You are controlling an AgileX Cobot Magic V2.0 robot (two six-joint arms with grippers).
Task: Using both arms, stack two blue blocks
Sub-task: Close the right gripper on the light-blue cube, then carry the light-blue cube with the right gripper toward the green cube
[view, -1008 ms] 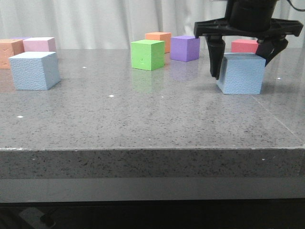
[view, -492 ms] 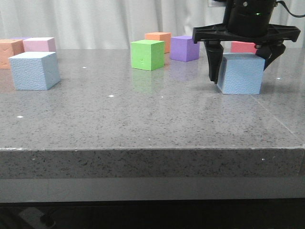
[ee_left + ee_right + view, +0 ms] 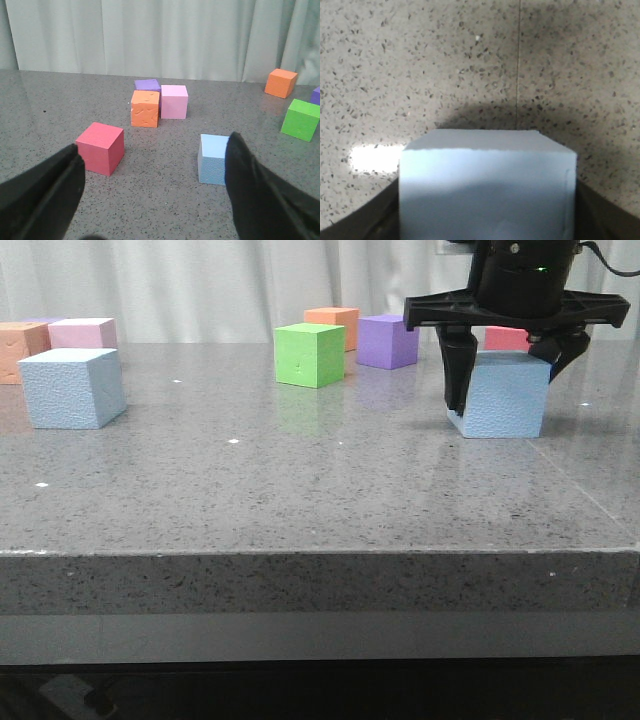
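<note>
between the right arm's jaws, one blue block [image 3: 505, 396], tabletop [image 3: 300, 490] beneath

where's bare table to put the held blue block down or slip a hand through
Free: the front strip of the table, and the middle between the left blue block and the held blue block in the right claw. Crowded: the back row around the green cube and purple cube.
</note>
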